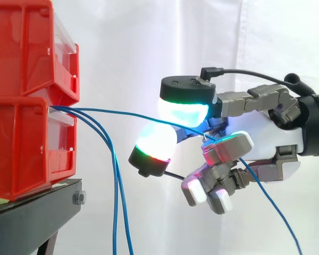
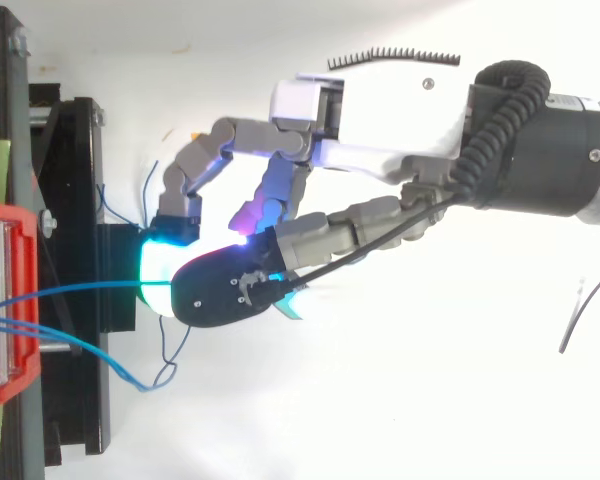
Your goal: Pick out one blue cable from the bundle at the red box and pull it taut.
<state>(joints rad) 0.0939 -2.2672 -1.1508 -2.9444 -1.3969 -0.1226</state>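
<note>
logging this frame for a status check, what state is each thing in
hand: fingers curled, pinching one blue cable between glowing pads
held blue cable: nearly straight from lower bin to hand, rest trailing down behind
other blue cables: hanging slack from lower bin
red bins: stacked on the black stand

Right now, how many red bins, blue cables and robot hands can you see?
Red bins: 2
Hand: 1
Blue cables: 3, one pinched in the hand
Total: 6
</note>
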